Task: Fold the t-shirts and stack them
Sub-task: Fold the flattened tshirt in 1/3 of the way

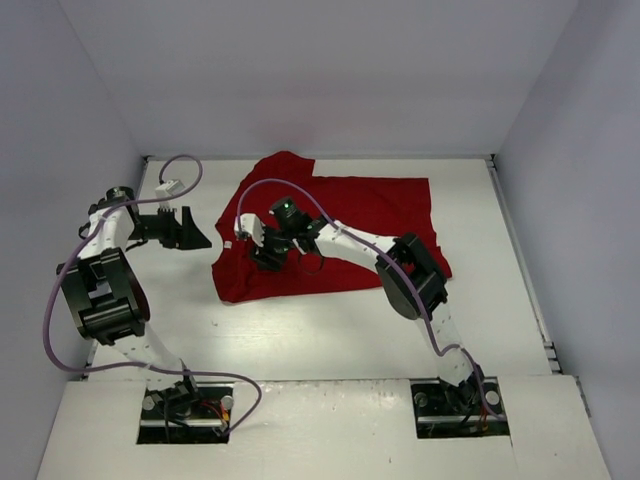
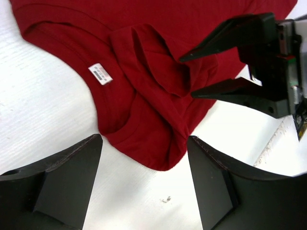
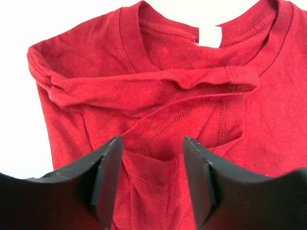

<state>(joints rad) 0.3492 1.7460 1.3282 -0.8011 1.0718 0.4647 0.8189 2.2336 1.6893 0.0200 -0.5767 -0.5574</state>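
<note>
Lying across the far middle of the white table [image 1: 330, 335], the dark red t-shirt [image 1: 375, 205] is bunched at its collar end. The right gripper [image 3: 152, 141] hangs open over that fold, apparently to lift it. The left gripper [image 1: 195, 228], also open and empty, hovers beside the shirt's edge near the neck tag [image 2: 100, 74].

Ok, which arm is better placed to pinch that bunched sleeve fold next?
Right, probably. The right tool hangs open over the bunched sleeve fold of the dark red cloth t-shirt; the left tool is open but off its edge.
</note>
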